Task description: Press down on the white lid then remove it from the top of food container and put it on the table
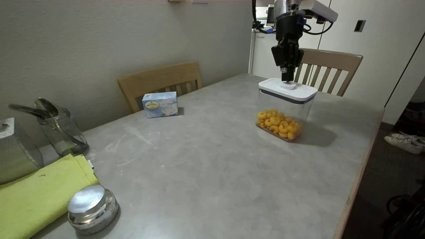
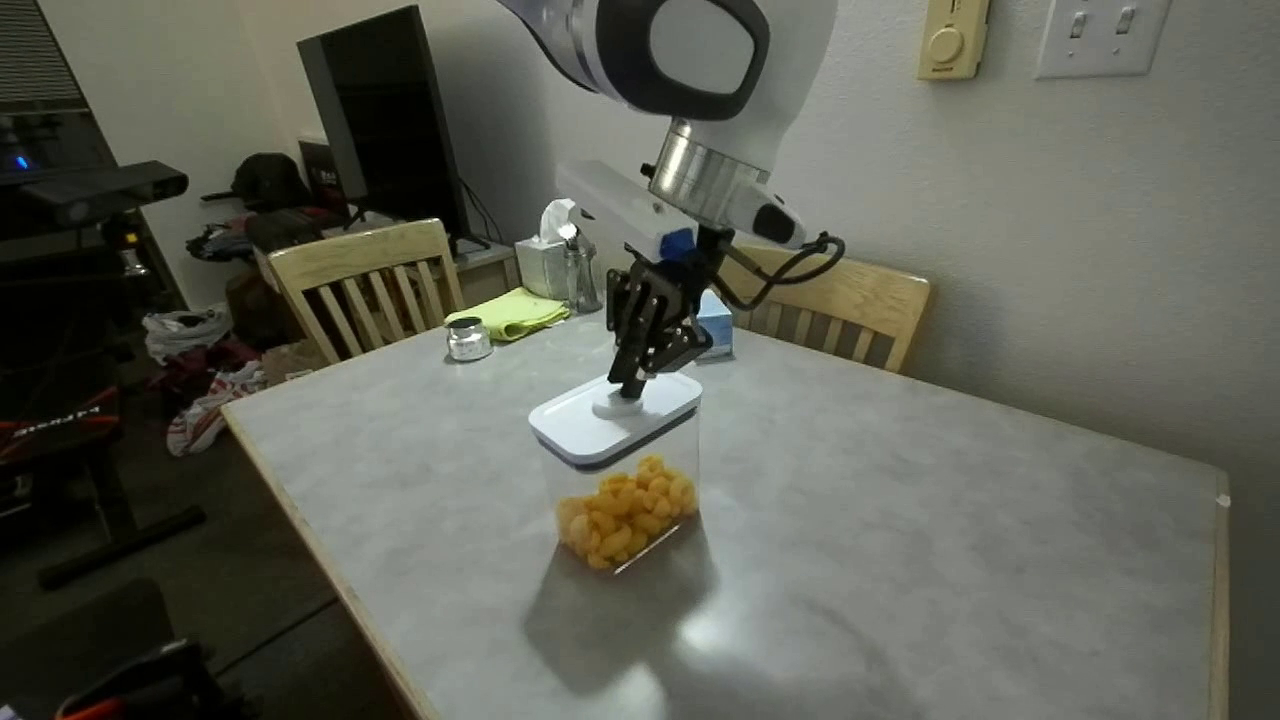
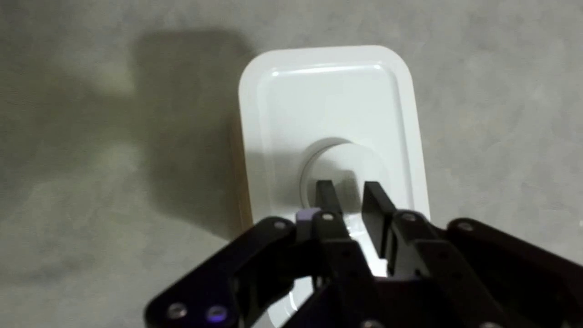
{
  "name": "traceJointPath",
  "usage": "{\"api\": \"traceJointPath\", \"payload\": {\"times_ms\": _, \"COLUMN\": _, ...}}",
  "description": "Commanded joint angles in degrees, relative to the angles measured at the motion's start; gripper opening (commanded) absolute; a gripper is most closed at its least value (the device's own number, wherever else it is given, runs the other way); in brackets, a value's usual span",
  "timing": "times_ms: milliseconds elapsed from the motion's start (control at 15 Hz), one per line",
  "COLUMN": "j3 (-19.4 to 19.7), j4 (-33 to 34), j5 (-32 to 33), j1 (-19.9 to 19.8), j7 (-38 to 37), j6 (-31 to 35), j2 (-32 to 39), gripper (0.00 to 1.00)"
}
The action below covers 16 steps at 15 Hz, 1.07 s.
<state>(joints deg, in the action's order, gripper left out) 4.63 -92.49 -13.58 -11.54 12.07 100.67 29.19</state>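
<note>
The food container (image 1: 279,122) stands upright on the grey table (image 1: 199,159), with yellow-orange pieces in its lower half; it also shows in an exterior view (image 2: 625,510). The white lid (image 1: 303,92) sits flat on top of it, seen from above in the wrist view (image 3: 328,105). Its round centre button stands raised. My gripper (image 1: 287,79) points down over the button, fingertips at or just above it; I cannot tell if they touch. In the wrist view the gripper (image 3: 349,184) is partly open, with a narrow empty gap between its fingers. Part of the lid is hidden behind the gripper.
A blue-and-white box (image 1: 160,105) stands near the wall side. A silver round-lidded jar (image 1: 93,209), a yellow cloth (image 1: 46,196), a glass jar with cutlery (image 1: 63,132) and a tissue box (image 1: 16,152) are at the far end from the container. Wooden chairs (image 1: 328,63) surround the table.
</note>
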Motion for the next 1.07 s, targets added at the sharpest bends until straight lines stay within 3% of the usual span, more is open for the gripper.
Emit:
{"api": "traceJointPath", "payload": {"times_ms": 0, "j3": -0.6, "j4": -2.8, "j5": 0.1, "j1": -0.3, "j7": 0.3, "j6": 0.4, "j2": -1.8, "gripper": 0.54}}
{"api": "traceJointPath", "payload": {"times_ms": 333, "j3": -0.8, "j4": -4.0, "j5": -0.1, "j1": -0.1, "j7": 0.3, "j6": 0.6, "j2": -2.6, "gripper": 0.90}}
{"api": "traceJointPath", "payload": {"times_ms": 467, "j3": -0.9, "j4": -4.3, "j5": 0.7, "j1": 0.2, "j7": 0.5, "j6": 0.3, "j2": -2.7, "gripper": 0.99}}
{"api": "traceJointPath", "payload": {"times_ms": 867, "j3": -1.0, "j4": -4.6, "j5": 2.6, "j1": 1.3, "j7": 0.5, "j6": -0.2, "j2": -3.0, "gripper": 1.00}}
{"api": "traceJointPath", "payload": {"times_ms": 1000, "j3": -1.0, "j4": -5.1, "j5": 3.3, "j1": 1.5, "j7": 0.5, "j6": -0.2, "j2": -3.3, "gripper": 0.95}}
